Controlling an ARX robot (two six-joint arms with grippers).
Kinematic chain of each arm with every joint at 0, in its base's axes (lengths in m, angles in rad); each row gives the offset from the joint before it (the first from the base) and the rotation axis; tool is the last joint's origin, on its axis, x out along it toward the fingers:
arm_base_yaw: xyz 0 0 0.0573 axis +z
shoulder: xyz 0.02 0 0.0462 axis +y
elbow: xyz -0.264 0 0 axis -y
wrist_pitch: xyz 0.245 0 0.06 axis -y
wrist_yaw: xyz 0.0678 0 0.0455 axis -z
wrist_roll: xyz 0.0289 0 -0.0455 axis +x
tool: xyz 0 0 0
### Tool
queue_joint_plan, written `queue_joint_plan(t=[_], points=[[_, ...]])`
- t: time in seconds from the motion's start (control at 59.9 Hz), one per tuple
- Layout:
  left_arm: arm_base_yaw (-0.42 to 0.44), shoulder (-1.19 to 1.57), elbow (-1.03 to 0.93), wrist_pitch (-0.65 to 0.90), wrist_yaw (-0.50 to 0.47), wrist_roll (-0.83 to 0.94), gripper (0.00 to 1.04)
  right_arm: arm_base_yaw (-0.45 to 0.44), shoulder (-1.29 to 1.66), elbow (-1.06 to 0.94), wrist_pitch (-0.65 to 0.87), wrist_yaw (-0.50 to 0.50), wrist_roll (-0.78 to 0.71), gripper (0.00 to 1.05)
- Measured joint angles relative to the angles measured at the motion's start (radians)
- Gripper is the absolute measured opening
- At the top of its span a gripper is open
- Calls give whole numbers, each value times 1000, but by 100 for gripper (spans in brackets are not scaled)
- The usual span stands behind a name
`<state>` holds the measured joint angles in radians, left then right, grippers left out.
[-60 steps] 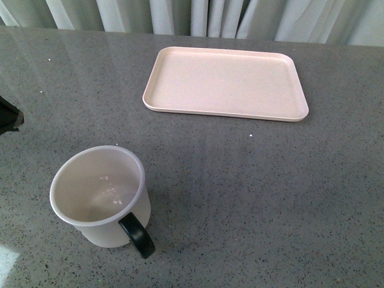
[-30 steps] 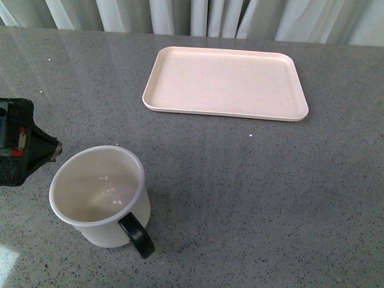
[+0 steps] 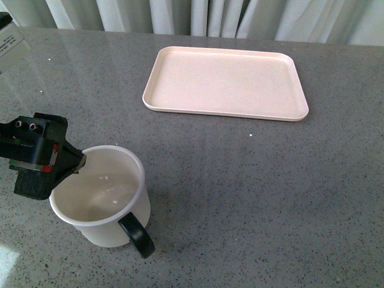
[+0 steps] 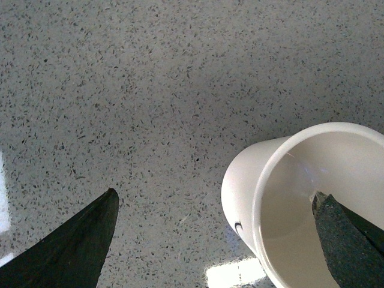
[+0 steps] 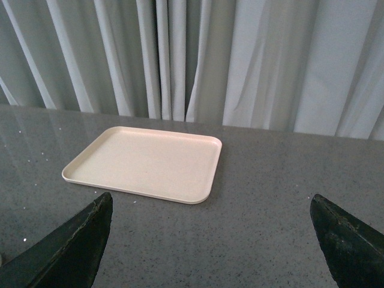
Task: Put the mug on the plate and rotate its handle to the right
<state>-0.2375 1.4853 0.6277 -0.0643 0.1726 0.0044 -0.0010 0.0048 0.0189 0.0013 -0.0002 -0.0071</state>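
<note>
The white mug (image 3: 99, 195) stands upright on the grey table at the near left, its black handle (image 3: 138, 235) pointing toward the near edge. The pale pink plate (image 3: 225, 83) lies empty at the far centre, well apart from the mug. My left gripper (image 3: 60, 169) is open at the mug's left rim. In the left wrist view (image 4: 213, 243) one finger (image 4: 345, 240) is over the inside of the mug (image 4: 288, 198), the other outside it. My right gripper (image 5: 207, 249) is open and empty above bare table, with the plate (image 5: 147, 162) ahead of it.
Pale curtains (image 3: 198, 15) hang behind the table's far edge. A white object (image 3: 9, 39) shows at the far left corner. The speckled grey table top (image 3: 252, 192) lies bare between mug and plate.
My left gripper has come in from the left edge toward the mug and now reaches its left rim. The mug and plate have not moved.
</note>
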Motion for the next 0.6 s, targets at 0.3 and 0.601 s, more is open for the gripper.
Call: queue_joint_plan(t=[0.3, 0.601], points=[[-22, 79, 29, -16, 0, 38, 96, 0, 0, 0, 0, 0, 0, 96], [-45, 113, 66, -34, 2, 56, 84, 0, 0, 0, 0, 0, 0, 96]])
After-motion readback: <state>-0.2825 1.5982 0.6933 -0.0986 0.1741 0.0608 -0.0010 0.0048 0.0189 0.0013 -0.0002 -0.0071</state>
